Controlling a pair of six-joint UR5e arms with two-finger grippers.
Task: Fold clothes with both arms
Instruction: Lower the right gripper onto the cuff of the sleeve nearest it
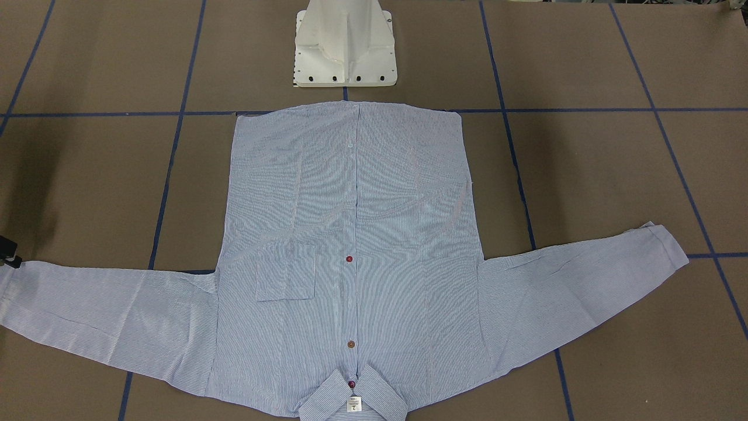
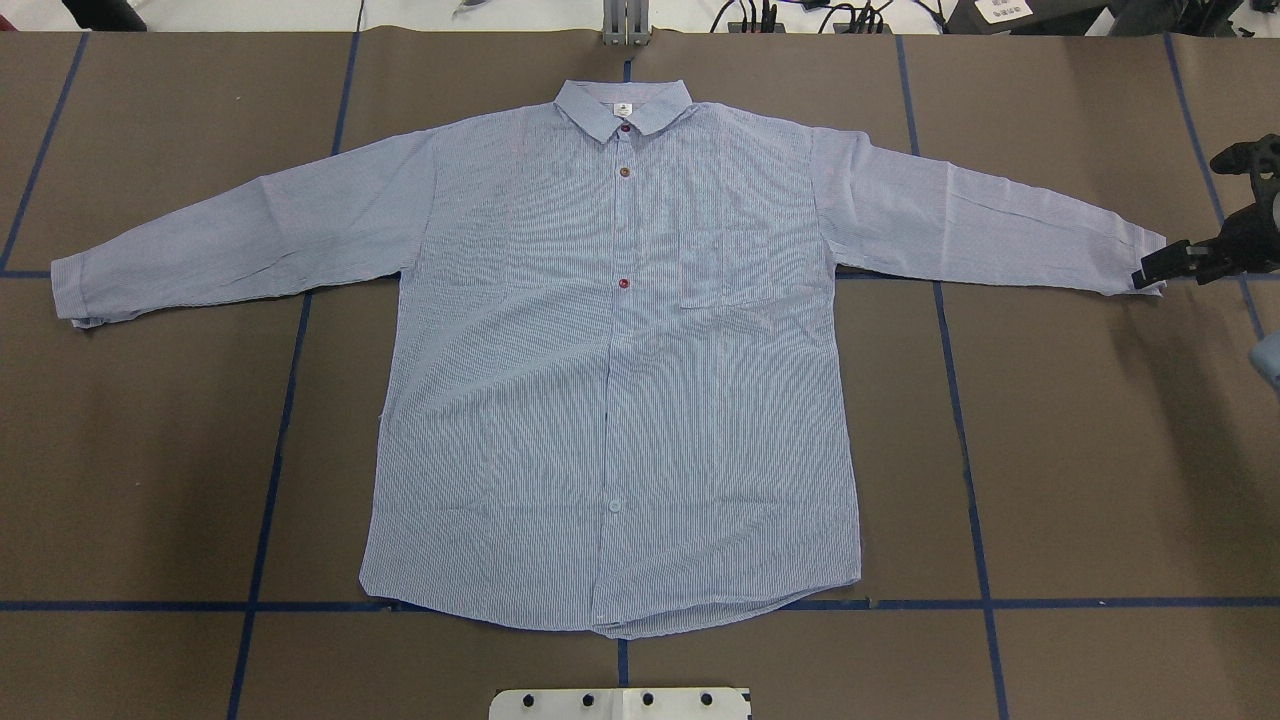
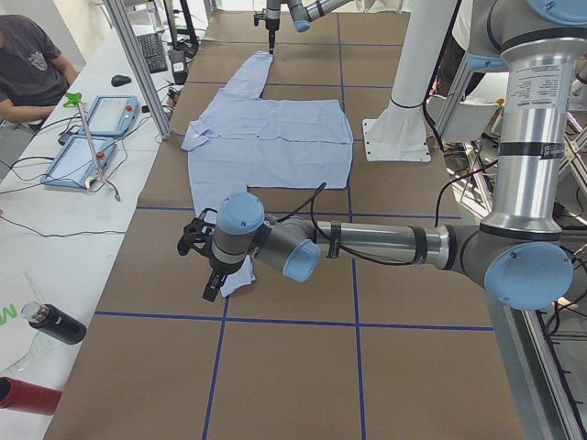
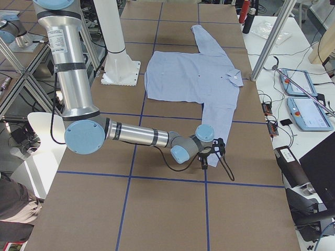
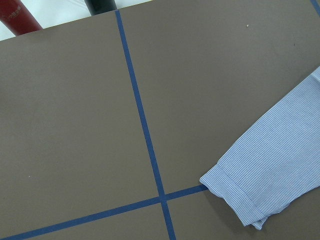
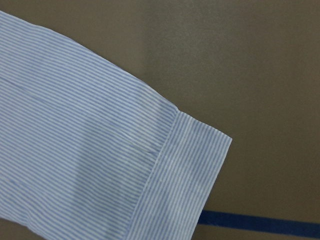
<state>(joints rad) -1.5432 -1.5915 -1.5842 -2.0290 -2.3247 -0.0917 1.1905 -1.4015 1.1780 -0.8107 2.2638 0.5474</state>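
The clothes are one light blue-and-white striped shirt [image 2: 610,350] lying flat and face up, buttoned, collar at the table's far side, both sleeves spread out sideways. My right gripper [image 2: 1150,272] hangs at the end of the right-hand sleeve's cuff [image 6: 185,170], its fingers apart and holding nothing. It also shows at the frame edge in the front view [image 1: 9,257]. My left gripper [image 3: 206,270] hovers over the other cuff [image 5: 245,195]. It shows only in the exterior left view, so I cannot tell whether it is open or shut.
The white pedestal base [image 1: 345,47] stands just behind the shirt's hem. Blue tape lines [image 2: 290,400] cross the brown table. Beyond the left cuff stand a red bottle [image 5: 20,17] and a black bottle [image 5: 100,5]. A side bench holds tablets [image 3: 92,137], where a person [image 3: 27,64] sits.
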